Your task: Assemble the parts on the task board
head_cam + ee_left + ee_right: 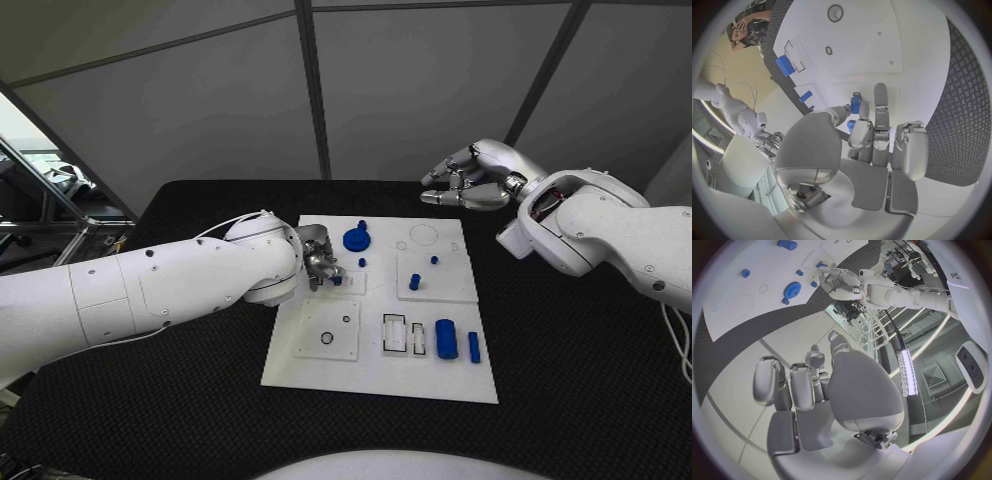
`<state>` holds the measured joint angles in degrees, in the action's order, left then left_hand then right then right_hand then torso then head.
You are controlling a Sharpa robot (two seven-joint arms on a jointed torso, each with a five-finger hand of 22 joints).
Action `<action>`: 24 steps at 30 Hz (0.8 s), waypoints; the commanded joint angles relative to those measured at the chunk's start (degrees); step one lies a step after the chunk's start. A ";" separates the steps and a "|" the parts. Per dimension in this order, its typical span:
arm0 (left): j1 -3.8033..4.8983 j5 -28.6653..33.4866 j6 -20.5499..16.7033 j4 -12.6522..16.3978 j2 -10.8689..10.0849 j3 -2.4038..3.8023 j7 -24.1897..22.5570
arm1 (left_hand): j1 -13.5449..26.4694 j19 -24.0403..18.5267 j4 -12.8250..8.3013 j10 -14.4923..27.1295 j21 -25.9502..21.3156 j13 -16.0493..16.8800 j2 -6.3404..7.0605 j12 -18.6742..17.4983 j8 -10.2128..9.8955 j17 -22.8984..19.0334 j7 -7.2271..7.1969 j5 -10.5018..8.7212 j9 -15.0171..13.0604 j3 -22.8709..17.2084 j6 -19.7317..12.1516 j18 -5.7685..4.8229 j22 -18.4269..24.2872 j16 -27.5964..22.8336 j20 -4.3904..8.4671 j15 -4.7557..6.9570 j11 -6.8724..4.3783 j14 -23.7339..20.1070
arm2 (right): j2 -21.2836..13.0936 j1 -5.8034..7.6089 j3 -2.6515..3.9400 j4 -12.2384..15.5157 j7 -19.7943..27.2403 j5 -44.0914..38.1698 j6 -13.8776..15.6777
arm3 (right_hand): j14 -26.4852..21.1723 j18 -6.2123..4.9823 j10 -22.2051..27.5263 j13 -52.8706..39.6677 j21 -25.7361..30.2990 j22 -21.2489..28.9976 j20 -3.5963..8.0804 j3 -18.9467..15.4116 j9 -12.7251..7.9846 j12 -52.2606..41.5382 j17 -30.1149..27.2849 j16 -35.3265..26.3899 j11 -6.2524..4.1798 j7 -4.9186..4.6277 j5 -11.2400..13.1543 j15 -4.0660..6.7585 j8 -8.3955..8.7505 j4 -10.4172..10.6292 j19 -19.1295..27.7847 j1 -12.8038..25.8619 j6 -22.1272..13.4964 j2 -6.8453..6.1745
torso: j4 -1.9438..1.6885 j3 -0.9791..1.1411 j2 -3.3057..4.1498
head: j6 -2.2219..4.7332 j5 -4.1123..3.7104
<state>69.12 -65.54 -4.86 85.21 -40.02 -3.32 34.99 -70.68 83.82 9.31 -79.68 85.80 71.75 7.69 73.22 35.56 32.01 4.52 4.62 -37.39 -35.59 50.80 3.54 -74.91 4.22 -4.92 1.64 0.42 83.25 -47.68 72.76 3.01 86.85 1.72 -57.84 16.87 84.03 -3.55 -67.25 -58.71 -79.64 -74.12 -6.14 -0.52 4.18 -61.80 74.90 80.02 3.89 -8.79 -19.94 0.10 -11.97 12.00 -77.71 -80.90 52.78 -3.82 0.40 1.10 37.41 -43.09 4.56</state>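
The white task board [378, 368] lies in the middle of the black table. My left hand [319, 264] is low over the board's left middle and pinches a small blue peg [856, 103] between thumb and a finger; the peg also shows at the fingertips [336, 281]. On the board are a blue gear [356, 239], a small blue peg [362, 262], two more pegs [414, 281] on the right-hand plate, a blue block [446, 339] and a thin blue bar [473, 346]. My right hand [469, 178] hangs above the table's far edge, fingers curled in, holding nothing.
Two rectangular slots [394, 333] and a plate with a round hole [327, 337] lie in the board's near half. A circular recess [423, 235] sits at its far right. Grey wall panels stand behind the table, and black table surface [577, 340] runs right of the board.
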 commanded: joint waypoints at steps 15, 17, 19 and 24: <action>0.05 -0.96 4.02 0.59 -0.17 -0.01 1.37 | 0.42 1.90 -6.37 -0.54 0.26 0.15 -0.17 0.40 0.23 0.08 -0.38 0.07 -0.13 -6.51 -0.10 -1.92 -8.88 -0.18 0.19 -0.06 -0.12 0.30 | 0.04 0.13 0.04 -0.01 0.66 -0.21 -0.46 | 2.78 -0.37 -0.10 0.06 0.29 0.01 0.18 -0.30 -0.08 0.22 1.35 -0.35 -0.14 0.12 -0.19 0.37 -0.20 0.08 0.11 0.14 0.32 0.50 | -0.02 0.00 -0.03 | -0.32 -0.03; 0.04 -0.96 4.18 0.69 -0.26 -0.01 1.42 | 0.44 1.94 -6.55 -0.59 0.29 0.21 -0.09 0.46 0.27 0.08 -0.42 0.08 -0.18 -6.58 -0.07 -1.93 -8.94 -0.18 0.20 -0.05 -0.15 0.29 | 0.04 0.13 0.04 -0.03 0.66 -0.21 -0.46 | 2.78 -0.37 -0.10 0.06 0.29 0.01 0.18 -0.30 -0.08 0.22 1.35 -0.35 -0.14 0.12 -0.19 0.37 -0.20 0.08 0.11 0.14 0.32 0.50 | -0.05 -0.02 -0.06 | -0.31 -0.03; 0.03 -0.96 4.29 0.72 -0.31 -0.01 1.39 | 0.73 2.00 -6.89 -0.55 0.33 0.09 0.19 0.36 0.42 0.10 -0.50 0.49 -0.34 -6.77 0.09 -1.95 -9.03 -0.19 0.22 -0.02 -0.21 0.28 | 0.06 0.13 0.03 -0.04 0.67 -0.21 -0.47 | 2.78 -0.37 -0.10 0.06 0.29 0.01 0.18 -0.30 -0.08 0.22 1.35 -0.35 -0.14 0.12 -0.19 0.37 -0.20 0.08 0.11 0.14 0.32 0.50 | -0.05 0.00 -0.04 | -0.31 0.00; 0.03 -0.96 4.29 0.66 -0.22 -0.01 1.35 | 1.59 2.06 -6.95 -0.66 0.36 0.17 0.34 0.45 0.62 0.13 -0.63 0.90 -0.56 -6.99 0.39 -1.97 -9.11 -0.19 0.25 0.00 -0.28 0.30 | 0.15 0.13 0.03 -0.08 0.69 -0.21 -0.48 | 2.78 -0.37 -0.10 0.06 0.29 0.01 0.18 -0.30 -0.08 0.22 1.35 -0.35 -0.14 0.12 -0.19 0.37 -0.20 0.08 0.11 0.14 0.32 0.50 | -0.02 0.01 -0.03 | -0.29 0.07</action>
<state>69.26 -66.35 -2.28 85.74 -40.29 -3.21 35.63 -69.31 83.82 8.85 -79.89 85.79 71.84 8.10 73.45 36.00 32.06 3.98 5.30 -37.93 -36.05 51.11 3.54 -74.91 4.22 -4.92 1.64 0.22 83.24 -47.61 72.75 3.01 86.74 1.75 -57.91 16.69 84.03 -3.55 -67.25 -58.72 -79.64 -74.12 -6.14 -0.51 4.18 -61.80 74.94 80.02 3.89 -8.79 -19.94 0.10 -11.97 12.00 -77.71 -80.90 52.78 -3.82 0.37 1.12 37.39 -43.40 4.60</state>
